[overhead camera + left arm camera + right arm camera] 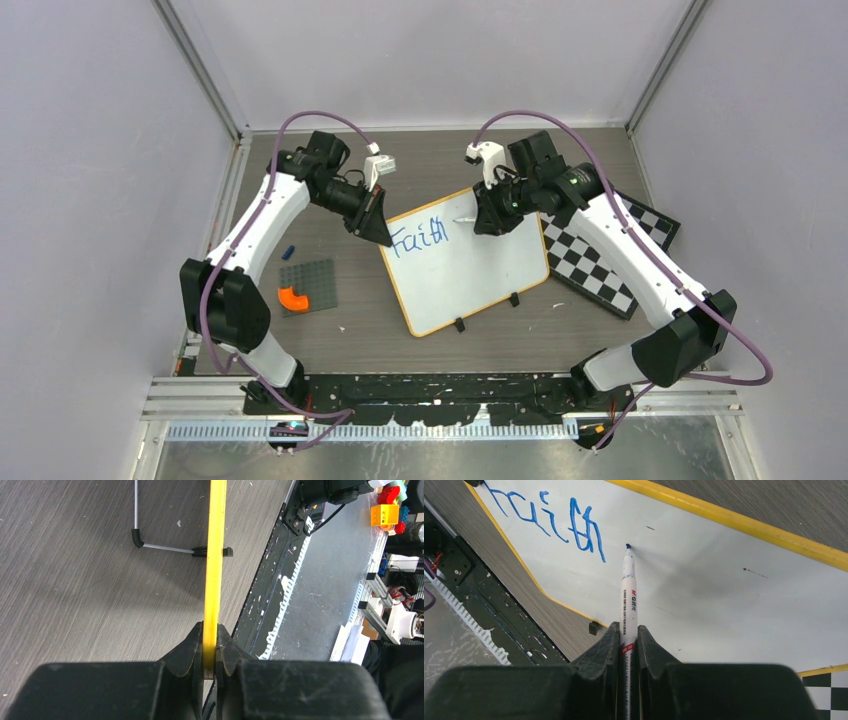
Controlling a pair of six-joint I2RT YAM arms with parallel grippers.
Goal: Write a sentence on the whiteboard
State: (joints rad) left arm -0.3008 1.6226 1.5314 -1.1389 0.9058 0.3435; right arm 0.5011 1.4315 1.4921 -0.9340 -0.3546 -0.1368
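Note:
The whiteboard (470, 270) lies tilted at mid-table, white with a thin orange-yellow frame and blue writing (418, 238) near its upper left corner. My left gripper (381, 234) is shut on the frame at that corner; in the left wrist view the yellow edge (214, 570) runs straight out from between the pinching fingers (192, 652). My right gripper (490, 222) hovers over the board's top middle, shut on a white marker (628, 597). The marker's blue tip (628, 546) meets the white surface (704, 595) just right of the blue writing (574, 525).
A black-and-white checkered board (600, 255) lies under the right arm, beside the whiteboard. A grey baseplate (308, 285) with an orange piece (293, 297) sits at the left, a small blue item (287, 250) above it. Two black clip feet (513, 299) stick out from the board's near edge.

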